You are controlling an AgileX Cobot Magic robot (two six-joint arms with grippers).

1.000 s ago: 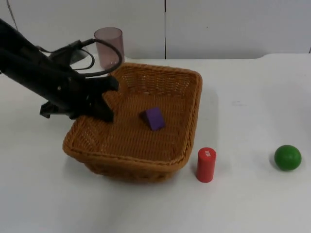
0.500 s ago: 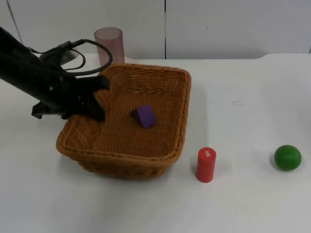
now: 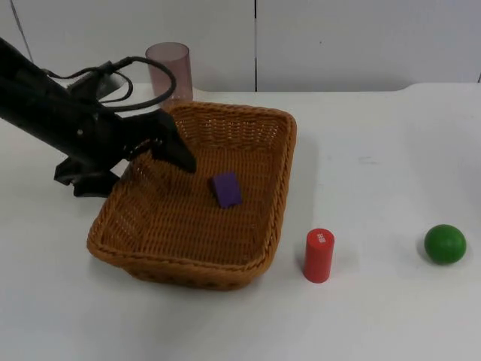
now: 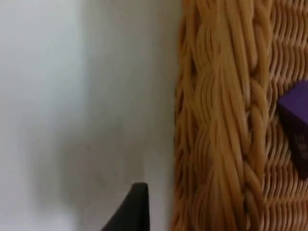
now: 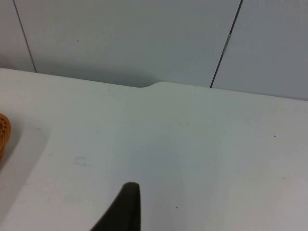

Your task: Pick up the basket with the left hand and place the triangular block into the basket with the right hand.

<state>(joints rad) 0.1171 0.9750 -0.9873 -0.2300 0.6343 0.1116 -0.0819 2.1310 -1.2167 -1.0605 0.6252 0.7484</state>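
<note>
One woven basket (image 3: 248,242) sits on the white tabletop (image 3: 376,316), with a purple triangular block (image 3: 225,189) lying on its floor near the middle. The left hand (image 3: 161,147) is at the basket's left rim; one finger (image 3: 176,150) reaches inward over the weave, and the hand is open and has released the rim. In the left wrist view, the braided rim (image 4: 216,125) runs just beside a black fingertip (image 4: 132,209), and the block (image 4: 294,130) lies inside on the weave.

A red cylinder (image 3: 319,256) stands upright just right of the basket; white markings on its top face are too small to read. A green ball (image 3: 445,244) lies well apart to the right. A translucent pink cup (image 3: 169,71) stands behind the basket near the wall.

The right wrist view shows a right-hand fingertip (image 5: 122,209) above bare tabletop; whether the hand is open or closed cannot be told.
</note>
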